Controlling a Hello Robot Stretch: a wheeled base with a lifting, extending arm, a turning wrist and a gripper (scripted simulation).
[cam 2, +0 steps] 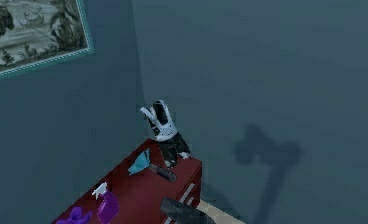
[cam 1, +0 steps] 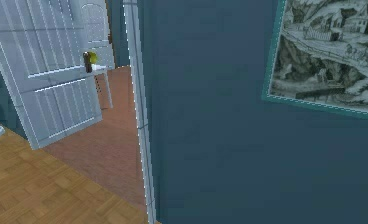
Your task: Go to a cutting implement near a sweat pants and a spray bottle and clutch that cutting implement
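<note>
One pair of jaws | at red cabinet (cam 2: 138, 192) | holding anything: cannot tell

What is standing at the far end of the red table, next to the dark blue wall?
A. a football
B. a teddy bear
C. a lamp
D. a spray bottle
B: in the arm side view a white-and-black teddy bear stands upright at the far end of the red table, close to the wall.

Teal wall (cam 2: 252, 80) corner, framed picture (cam 2: 37, 35) upper left, dark red table (cam 2: 142, 195) below — purple cloth (cam 2: 92, 212), teal item (cam 2: 142, 161), white-and-black object (cam 2: 160, 120)
</note>
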